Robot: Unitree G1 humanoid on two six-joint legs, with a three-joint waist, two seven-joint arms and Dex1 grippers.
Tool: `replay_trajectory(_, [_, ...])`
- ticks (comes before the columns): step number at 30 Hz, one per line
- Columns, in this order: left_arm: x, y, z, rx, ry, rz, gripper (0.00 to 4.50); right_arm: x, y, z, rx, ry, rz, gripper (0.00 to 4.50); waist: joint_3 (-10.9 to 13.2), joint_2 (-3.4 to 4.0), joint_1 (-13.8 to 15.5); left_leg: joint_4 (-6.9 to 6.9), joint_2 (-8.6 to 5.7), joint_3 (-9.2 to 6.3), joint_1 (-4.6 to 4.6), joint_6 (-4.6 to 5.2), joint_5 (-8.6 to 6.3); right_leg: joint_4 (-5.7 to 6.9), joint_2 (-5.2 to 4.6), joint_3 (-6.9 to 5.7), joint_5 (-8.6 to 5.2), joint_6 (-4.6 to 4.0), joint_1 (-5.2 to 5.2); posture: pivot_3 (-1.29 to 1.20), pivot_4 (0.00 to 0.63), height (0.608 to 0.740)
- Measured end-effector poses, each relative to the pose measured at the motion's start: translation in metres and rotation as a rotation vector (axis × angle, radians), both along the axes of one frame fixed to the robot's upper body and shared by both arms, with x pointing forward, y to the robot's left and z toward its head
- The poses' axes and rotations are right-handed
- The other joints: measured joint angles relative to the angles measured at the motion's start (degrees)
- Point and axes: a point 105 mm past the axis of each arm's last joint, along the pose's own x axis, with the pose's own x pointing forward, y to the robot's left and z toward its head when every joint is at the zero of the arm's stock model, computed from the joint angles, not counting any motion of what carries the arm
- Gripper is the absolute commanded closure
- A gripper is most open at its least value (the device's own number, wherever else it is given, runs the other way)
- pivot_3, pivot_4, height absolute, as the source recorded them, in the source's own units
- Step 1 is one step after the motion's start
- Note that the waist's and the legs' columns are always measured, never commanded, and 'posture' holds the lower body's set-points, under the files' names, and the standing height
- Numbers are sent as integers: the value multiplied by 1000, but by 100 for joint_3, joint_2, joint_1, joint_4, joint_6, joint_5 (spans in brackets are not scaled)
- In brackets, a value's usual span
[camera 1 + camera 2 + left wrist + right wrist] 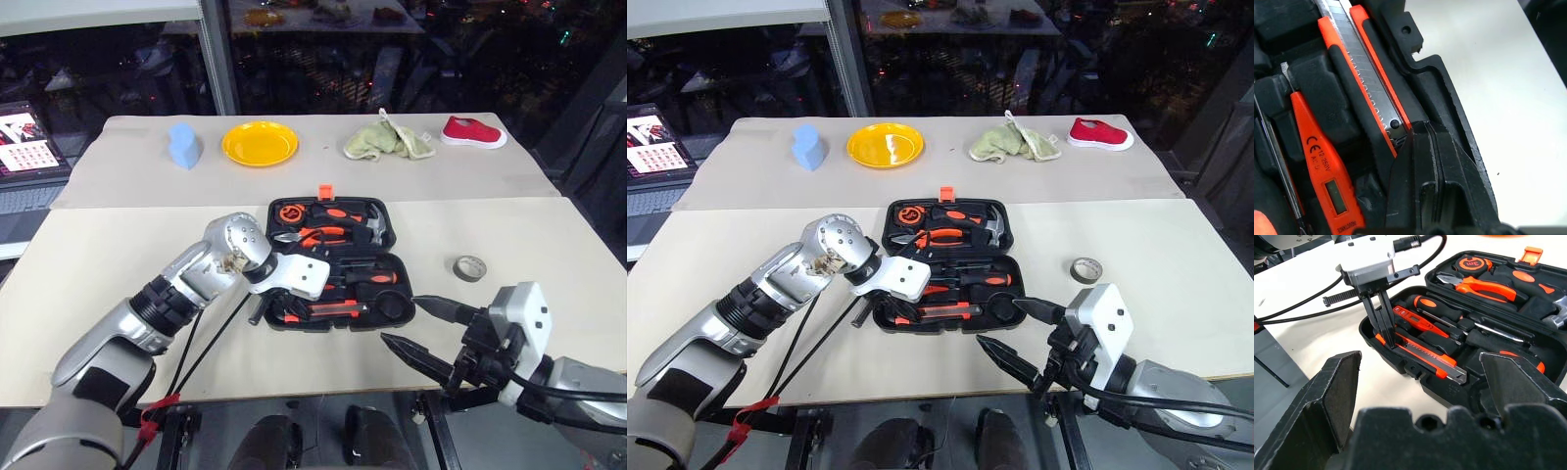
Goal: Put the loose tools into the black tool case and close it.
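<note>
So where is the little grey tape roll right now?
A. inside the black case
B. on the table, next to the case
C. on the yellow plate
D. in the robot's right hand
B: the grey tape roll lies on the table, apart from the open black case.

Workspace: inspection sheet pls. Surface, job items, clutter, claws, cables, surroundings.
Surface: beige table, second one behind it.
Job's things: case open; knife, tester and two screwdrivers in the near half; tape roll loose on the table, right of the case.
Clutter: far table holds a blue object, yellow plate, cloth, red shoe.
Claws: left claw shut, tips at the knife's end; right claw open, empty, near the case's front right corner.
Cables: black cables along the left arm.
Surroundings: laptop far left, dark windows.
</note>
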Motion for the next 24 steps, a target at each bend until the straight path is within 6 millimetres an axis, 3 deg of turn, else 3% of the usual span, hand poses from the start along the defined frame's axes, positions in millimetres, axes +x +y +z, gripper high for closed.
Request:
replay_trajectory(4, [15, 1, 26, -237, 108, 177, 4456, 3, -19, -11, -23, 15, -128, 0, 3, -6, 22, 4, -1, -1, -62, -6, 4, 8, 23, -12, 3, -3, -68, 0, 150, 740])
replay_trajectory(6, [23, 3, 49, -371, 140, 251, 3950, 4, -38, -18, -25, 43, -222, 0, 3, -6, 21, 5, -7, 2, -90, -48, 29, 14, 32, -10, 14, -22, -110, 0, 150, 740])
replay_trajectory(7, [29, 3, 72, -490, 191, 318, 3709, -2, -61, -24, -45, 70, -299, 0, 1, -2, 69, 3, -17, 2, -116, -52, 31, 18, 31, -10, 33, -52, -133, 0, 150, 740])
replay_trajectory(9, [32, 12, 92, -578, 226, 371, 3076, -10, -86, -30, -84, 110, -366, 0, 1, -2, 70, 0, -16, 3, -112, -51, 30, 14, 39, -9, 33, -53, -131, 0, 150, 740])
replay_trajectory(12, [19, 27, 115, -661, 278, 371, 2001, -30, -136, -25, -128, 155, -445, 0, -1, 4, 35, -12, -18, 13, -105, -34, 14, 2, 39, 0, 27, -46, -128, 0, 150, 740])
replay_trajectory(13, [11, 30, 117, -665, 276, 342, 1549, -35, -157, -20, -150, 156, -495, 0, -1, 4, 12, -15, -18, 17, -95, -30, 4, 1, 36, 5, 22, -42, -119, 0, 150, 740])
replay_trajectory(17, [-12, 38, 104, -628, 282, 288, 182, -38, -196, -5, -183, 164, -525, 0, 2, -1, -65, -13, -15, 23, -87, -37, -16, -1, 30, 9, 19, -41, -115, 0, 150, 740])
replay_trajectory(20, [-24, 37, 102, -608, 254, 248, 36, -17, -207, 15, -186, 107, -491, 0, 8, -7, -84, -11, -11, 29, -86, -52, -21, 0, 7, 17, 19, -41, -111, 0, 150, 740])
replay_trajectory(22, [-28, 34, 105, -604, 227, 226, 36, -6, -205, 24, -193, 85, -449, 0, 9, -6, -69, -14, -5, 25, -83, -54, -20, 2, 9, 14, 6, -20, -106, 0, 150, 740])
replay_trajectory(24, [-30, 37, 104, -598, 204, 225, 36, 17, -195, 26, -249, 103, -345, 0, 11, -3, -93, -9, 8, 28, -68, -63, -12, 6, 19, 10, 12, -26, -86, 0, 150, 740])
